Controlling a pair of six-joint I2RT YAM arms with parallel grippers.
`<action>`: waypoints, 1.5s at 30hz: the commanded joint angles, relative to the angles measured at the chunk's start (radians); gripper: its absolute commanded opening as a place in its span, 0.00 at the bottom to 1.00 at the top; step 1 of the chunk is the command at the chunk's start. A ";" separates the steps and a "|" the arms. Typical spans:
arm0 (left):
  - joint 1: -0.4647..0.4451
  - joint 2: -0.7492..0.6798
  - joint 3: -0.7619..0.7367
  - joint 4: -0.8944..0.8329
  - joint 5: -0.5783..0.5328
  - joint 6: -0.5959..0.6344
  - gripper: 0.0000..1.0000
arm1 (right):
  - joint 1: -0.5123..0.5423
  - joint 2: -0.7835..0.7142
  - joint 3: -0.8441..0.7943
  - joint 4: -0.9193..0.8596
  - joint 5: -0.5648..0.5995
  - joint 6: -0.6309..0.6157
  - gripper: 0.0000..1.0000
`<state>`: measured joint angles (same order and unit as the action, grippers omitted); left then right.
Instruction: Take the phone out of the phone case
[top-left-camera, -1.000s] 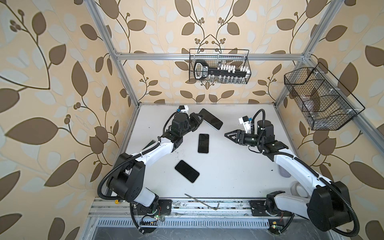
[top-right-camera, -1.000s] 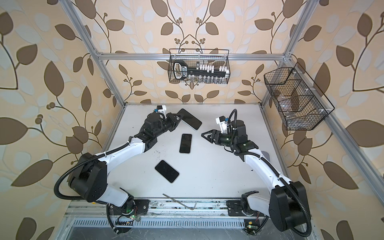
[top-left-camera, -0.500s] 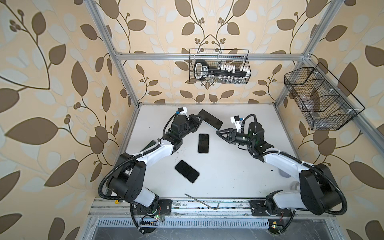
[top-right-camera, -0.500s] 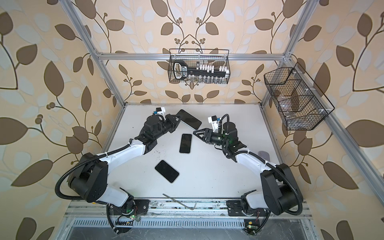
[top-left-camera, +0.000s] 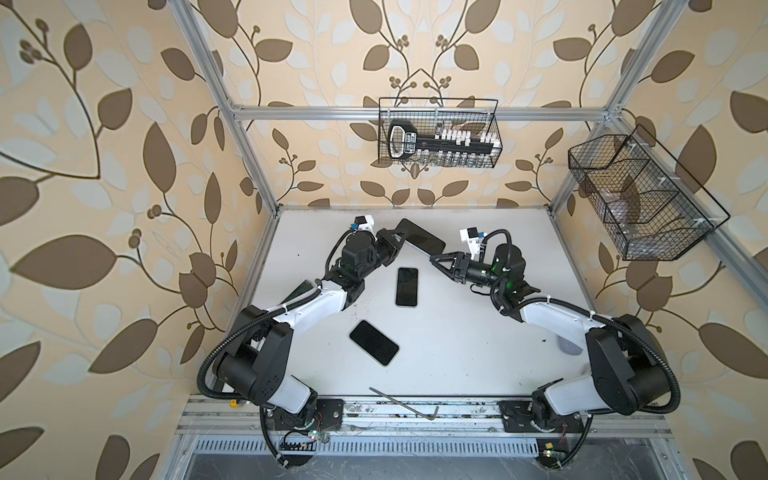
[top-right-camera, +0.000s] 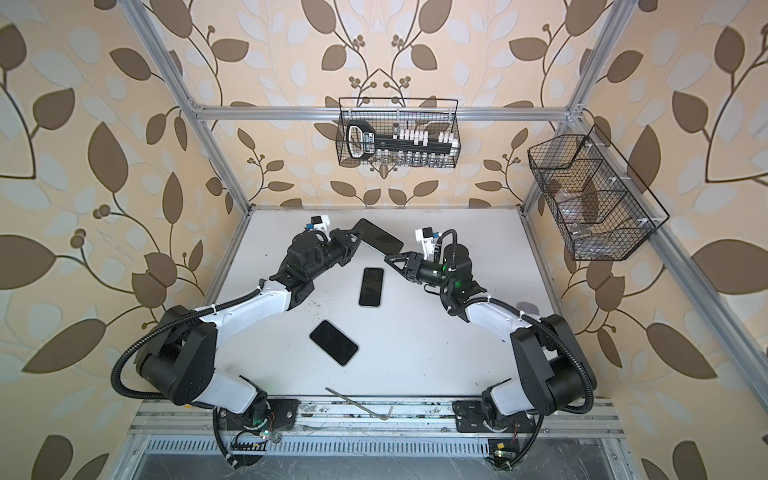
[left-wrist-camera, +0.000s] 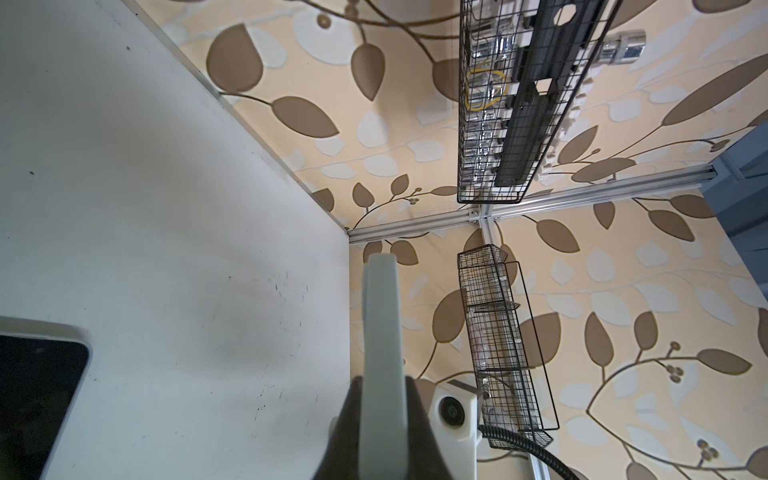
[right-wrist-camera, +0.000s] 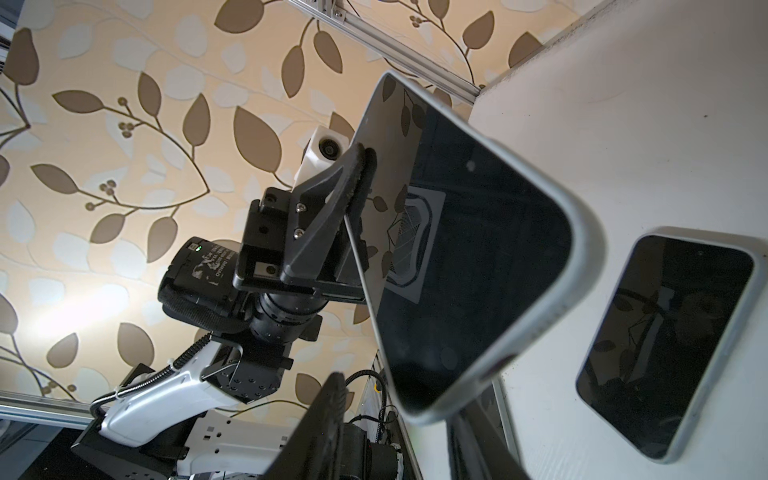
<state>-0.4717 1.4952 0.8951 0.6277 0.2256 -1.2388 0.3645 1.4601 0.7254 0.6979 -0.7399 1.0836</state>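
In both top views, at the lower middle of the frame, a thin bent metal key lies at the front edge of the desk. A little higher and left of centre, a dark phone lies flat on the desk, turned diagonally. Above it, near the middle of the frame, a second phone lies flat with its long side running up the frame. The right wrist view shows a pale case around it.

Higher again, the left claw is clamped on the third phone, which is held up above the desk. The claw grips its left end, and the phone stretches toward the right of the frame. In the right wrist view this phone sits inside a pale grey case, with the dark screen facing the camera. The left wrist view shows only the pale edge of the case between the two fingers.

The right claw meets the other end of this phone from the right. Its fingers stand apart, one on each side of that end. A gap shows between one finger and the case. Whether the other finger touches, I cannot tell.

Farthest, at the top middle, a wire basket with tools hangs on the back wall. A second wire basket hangs at the upper right.
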 joint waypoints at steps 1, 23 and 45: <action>-0.008 -0.049 -0.002 0.108 -0.015 -0.008 0.00 | 0.007 -0.001 0.016 0.070 0.011 0.022 0.38; -0.008 -0.050 -0.011 0.152 -0.003 -0.030 0.00 | -0.022 0.003 -0.030 0.210 0.011 0.110 0.23; -0.008 -0.049 -0.016 0.155 0.003 -0.043 0.00 | -0.048 -0.004 -0.026 0.215 -0.019 0.095 0.32</action>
<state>-0.4721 1.4948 0.8787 0.7052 0.2260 -1.2873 0.3202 1.4609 0.6876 0.8570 -0.7441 1.1637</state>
